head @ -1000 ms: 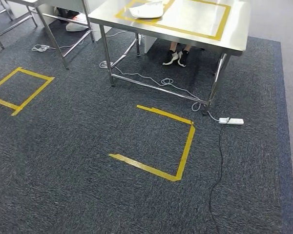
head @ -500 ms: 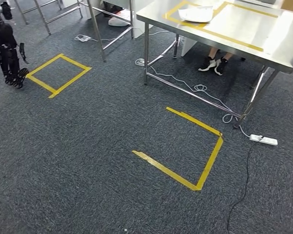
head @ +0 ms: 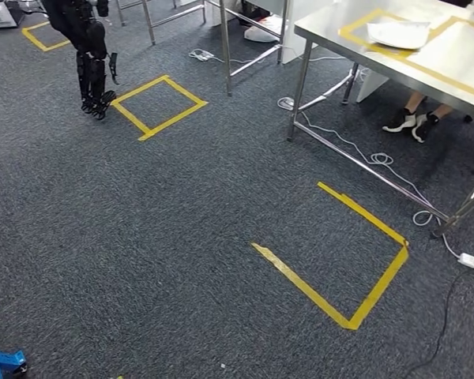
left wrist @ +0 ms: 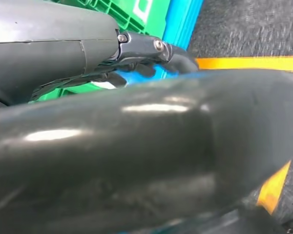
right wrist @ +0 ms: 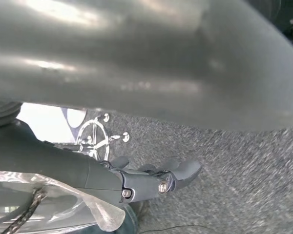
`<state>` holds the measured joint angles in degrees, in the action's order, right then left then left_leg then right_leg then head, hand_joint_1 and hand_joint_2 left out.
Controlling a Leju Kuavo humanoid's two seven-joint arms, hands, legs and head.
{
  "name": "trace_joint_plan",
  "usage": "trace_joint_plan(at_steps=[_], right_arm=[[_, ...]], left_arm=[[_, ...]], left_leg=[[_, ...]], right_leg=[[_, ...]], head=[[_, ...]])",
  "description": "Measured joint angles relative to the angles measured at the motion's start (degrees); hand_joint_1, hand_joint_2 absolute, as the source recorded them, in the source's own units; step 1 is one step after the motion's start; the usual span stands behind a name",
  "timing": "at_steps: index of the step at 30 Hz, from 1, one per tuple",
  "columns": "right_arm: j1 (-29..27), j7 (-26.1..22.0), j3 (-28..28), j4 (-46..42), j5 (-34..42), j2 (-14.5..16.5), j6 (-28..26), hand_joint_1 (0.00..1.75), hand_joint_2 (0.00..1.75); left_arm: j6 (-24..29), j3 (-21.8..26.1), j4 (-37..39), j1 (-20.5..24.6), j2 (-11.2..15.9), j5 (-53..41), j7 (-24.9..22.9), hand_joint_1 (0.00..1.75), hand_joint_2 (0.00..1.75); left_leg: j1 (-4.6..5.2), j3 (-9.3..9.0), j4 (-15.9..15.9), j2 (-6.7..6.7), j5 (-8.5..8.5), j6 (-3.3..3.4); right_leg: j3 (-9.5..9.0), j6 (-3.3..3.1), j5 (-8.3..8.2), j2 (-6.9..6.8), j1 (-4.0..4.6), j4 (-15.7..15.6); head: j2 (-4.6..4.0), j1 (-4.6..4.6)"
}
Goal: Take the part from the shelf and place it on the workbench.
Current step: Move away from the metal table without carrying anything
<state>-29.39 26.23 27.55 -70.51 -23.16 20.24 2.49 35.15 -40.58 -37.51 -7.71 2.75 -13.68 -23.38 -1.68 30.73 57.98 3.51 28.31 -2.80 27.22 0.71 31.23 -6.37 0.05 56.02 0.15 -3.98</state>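
Part to be fetched: I cannot place it for sure. A flat white bagged-looking piece [head: 398, 33] lies on the steel surface [head: 461, 75] at the far right, inside a yellow tape frame [head: 354, 30]; whether that is the part, I cannot tell.

What has changed is my view, not the room. My head has swung left, so the steel surface has slid to the right edge. The open yellow tape outline on the grey carpet [head: 354, 292] now sits right of centre. A closed yellow tape square [head: 160, 106] has shifted to left of centre. Black jointed robot legs have come in beside it, which do not look like mine. I judge that I am turning away from the workbench towards the shelf, so the fetching step is not yet done.

My left robot hand [left wrist: 100, 53] hangs low over a green ribbed crate [left wrist: 119, 9] and a strip of yellow tape [left wrist: 248, 62]. Its dark fingers [left wrist: 171, 53] are stretched out, apart from the thumb, and I see nothing in them. My right robot hand [right wrist: 100, 175] hangs the same way over the carpet, fingers [right wrist: 185, 170] spread and empty. A crumpled clear plastic film [right wrist: 82, 197] lies back by its wrist, not in its grasp.
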Motion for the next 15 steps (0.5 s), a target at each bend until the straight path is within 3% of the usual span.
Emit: trace_joint_plan(at_steps=[2, 4, 6, 8, 9, 10, 12, 14, 15], right_arm=[[0.18, -0.01, -0.02, -0.04, 0.01, 0.0, 0.0, 0.0, 0.0], [0.32, -0.02, -0.04, -0.09, 0.01, 0.0, 0.01, 0.0, 0.0], [0.27, -0.04, -0.08, -0.11, 0.01, 0.0, 0.01, 0.0, 0.0], [0.13, -0.01, -0.09, -0.1, -0.01, 0.0, 0.01, 0.0, 0.0], [0.1, 0.02, -0.08, -0.09, -0.01, 0.0, 0.01, 0.0, 0.0], [0.09, 0.02, -0.07, -0.09, -0.01, 0.0, 0.01, 0.0, 0.0], [0.09, 0.02, -0.06, -0.1, -0.02, 0.0, 0.01, 0.0, 0.0], [0.06, 0.02, -0.07, -0.11, -0.03, 0.0, 0.01, 0.0, 0.0], [0.0, 0.02, -0.06, -0.13, -0.04, 0.0, 0.0, 0.0, 0.0]], left_arm=[[0.11, 0.02, 0.02, -0.03, 0.06, 0.01, 0.01, 0.0, 0.0], [0.15, 0.07, 0.04, -0.13, 0.25, 0.03, 0.01, 0.0, 0.0], [0.17, 0.1, 0.05, -0.03, 0.36, 0.04, 0.02, 0.0, 0.0], [0.18, 0.1, 0.06, 0.06, 0.41, 0.04, 0.05, 0.0, 0.0], [0.19, 0.1, 0.06, 0.03, 0.44, 0.04, 0.07, 0.0, 0.0], [0.19, 0.1, 0.06, -0.02, 0.48, 0.04, 0.08, 0.0, 0.0], [0.19, 0.1, 0.06, -0.09, 0.57, -0.01, 0.07, 0.0, 0.0], [0.19, 0.09, -0.05, -0.11, 0.62, -0.1, 0.01, 0.0, 0.0], [0.2, 0.09, -0.13, -0.14, 0.62, -0.15, -0.02, 0.0, 0.0]], left_leg=[[0.36, 0.35, 0.21, -0.98, -0.1, 1.43], [0.39, 0.48, -0.03, -1.92, -0.35, 2.35], [0.44, 0.68, -0.2, -3.0, -0.66, 3.09], [0.77, 0.97, -0.18, -4.34, -0.78, 3.5], [0.94, 1.03, -0.17, -5.07, -0.8, 3.6], [1.07, 1.02, -0.15, -5.83, -0.81, 3.64], [1.2, 0.91, -0.12, -7.44, -0.84, 3.62], [1.17, 0.97, -0.03, -9.0, -0.93, 3.38], [1.08, 1.14, 0.01, -9.71, -1.03, 3.11]], right_leg=[[-0.59, 0.68, 0.18, -0.75, -0.2, 0.06], [-0.42, 1.26, 1.35, 1.15, -0.55, 1.17], [2.34, 1.52, 4.71, 4.64, -0.77, 6.7], [6.42, 1.36, 7.97, 6.08, -0.76, 14.72], [7.86, 1.21, 8.36, 6.25, -0.73, 17.16], [8.34, 1.0, 7.6, 6.32, -0.69, 17.51], [6.26, 0.45, 3.56, 7.01, -0.63, 12.21], [2.95, -0.07, 0.32, 10.25, -0.63, 4.61], [1.95, -0.2, -0.31, 11.6, -0.6, 2.26]], head=[[0.0, -0.24], [0.0, -0.31], [0.0, -0.44], [0.0, -0.49], [0.0, -0.48], [0.0, -0.48], [0.0, -0.46], [0.0, -0.43], [0.0, -0.44]])
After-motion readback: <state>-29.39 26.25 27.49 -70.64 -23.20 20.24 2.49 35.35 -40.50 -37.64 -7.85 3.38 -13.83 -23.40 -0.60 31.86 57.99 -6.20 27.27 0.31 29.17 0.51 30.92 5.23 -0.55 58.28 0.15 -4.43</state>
